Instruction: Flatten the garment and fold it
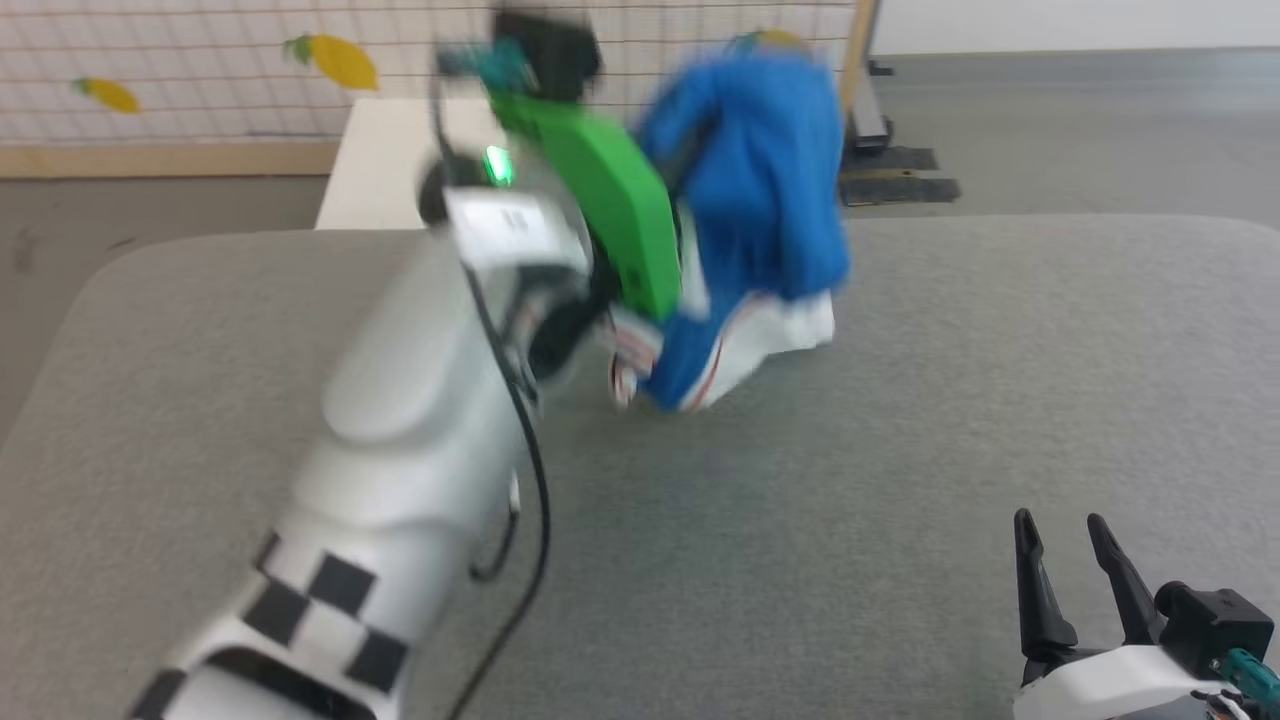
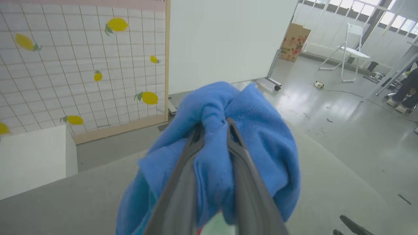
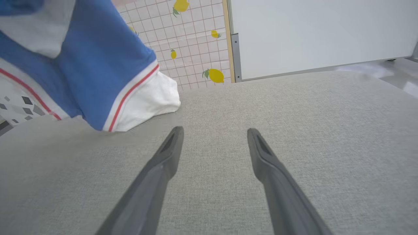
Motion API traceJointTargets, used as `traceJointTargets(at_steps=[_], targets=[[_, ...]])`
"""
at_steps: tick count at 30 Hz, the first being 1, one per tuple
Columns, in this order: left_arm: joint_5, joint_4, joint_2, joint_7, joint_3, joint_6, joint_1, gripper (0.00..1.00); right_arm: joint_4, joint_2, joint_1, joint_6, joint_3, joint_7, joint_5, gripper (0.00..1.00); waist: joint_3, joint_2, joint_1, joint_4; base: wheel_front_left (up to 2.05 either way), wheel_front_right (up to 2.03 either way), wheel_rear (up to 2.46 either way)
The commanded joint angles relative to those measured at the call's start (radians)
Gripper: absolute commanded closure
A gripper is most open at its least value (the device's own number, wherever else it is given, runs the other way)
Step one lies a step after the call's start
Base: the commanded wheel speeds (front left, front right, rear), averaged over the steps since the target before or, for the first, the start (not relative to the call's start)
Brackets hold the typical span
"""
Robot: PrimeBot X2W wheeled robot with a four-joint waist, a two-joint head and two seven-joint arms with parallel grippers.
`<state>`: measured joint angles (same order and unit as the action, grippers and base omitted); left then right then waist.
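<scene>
The garment is a royal-blue jersey with white, red-striped trim, bunched and lifted above the grey table; only its lowest white part touches the surface. My left gripper is shut on a fold of the garment's blue cloth, which drapes over both fingers. In the head view the blue cloth hides the grip itself. The right gripper is open above the table's front right, nothing between its fingers. In the right wrist view the garment hangs at the upper left, well away from those fingers.
A white box stands behind the table at the left, before a lemon-patterned grid screen. A white panel on castors, a cardboard box, a folding chair and a seated person's legs are across the floor.
</scene>
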<state>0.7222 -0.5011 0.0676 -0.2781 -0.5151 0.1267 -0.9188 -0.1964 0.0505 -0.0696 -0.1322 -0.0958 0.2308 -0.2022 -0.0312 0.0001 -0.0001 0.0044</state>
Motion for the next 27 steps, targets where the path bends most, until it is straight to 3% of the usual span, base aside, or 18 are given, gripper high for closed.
traceJointTargets(at_steps=[1, 10, 16, 17, 24, 27], targets=[[0.0, -0.023, -0.006, -0.005, -0.033, 0.004, 0.051, 1.0, 0.006, 0.0, -0.011, 0.002, -0.001, 0.007, 0.002, 0.0, 0.0, -0.0001, 0.0001, -0.06, 0.0, 0.0, 0.0], [0.032, -0.221, -0.016, -0.047, -0.206, -0.013, 0.325, 1.0, 0.019, 0.0, -0.003, 0.002, -0.003, 0.005, -0.001, 0.0, -0.016, -0.0001, 0.0001, -0.1, 0.0, 0.0, 0.0], [0.109, -0.226, -0.017, -0.058, -0.266, -0.036, 0.385, 0.96, 0.018, 0.0, -0.006, 0.002, -0.008, 0.007, -0.008, 0.0, -0.013, -0.0001, 0.0001, -0.074, 0.0, 0.0, 0.0], [0.13, -0.213, -0.017, -0.047, -0.262, -0.037, 0.381, 0.0, 0.017, 0.0, -0.006, 0.002, -0.007, 0.007, -0.008, 0.0, -0.01, -0.0001, 0.0001, -0.067, 0.0, 0.0, 0.0], [0.239, -0.112, -0.017, 0.045, -0.162, -0.058, 0.312, 0.0, 0.012, 0.0, -0.013, 0.002, -0.018, 0.009, -0.009, 0.0, 0.025, -0.0001, 0.0001, -0.005, 0.0, 0.0, 0.0], [0.248, -0.054, 0.014, 0.124, -0.096, -0.066, 0.289, 0.0, 0.009, 0.0, -0.014, 0.002, -0.02, 0.01, -0.014, 0.0, 0.041, -0.0001, 0.0001, 0.017, 0.0, 0.0, 0.0]])
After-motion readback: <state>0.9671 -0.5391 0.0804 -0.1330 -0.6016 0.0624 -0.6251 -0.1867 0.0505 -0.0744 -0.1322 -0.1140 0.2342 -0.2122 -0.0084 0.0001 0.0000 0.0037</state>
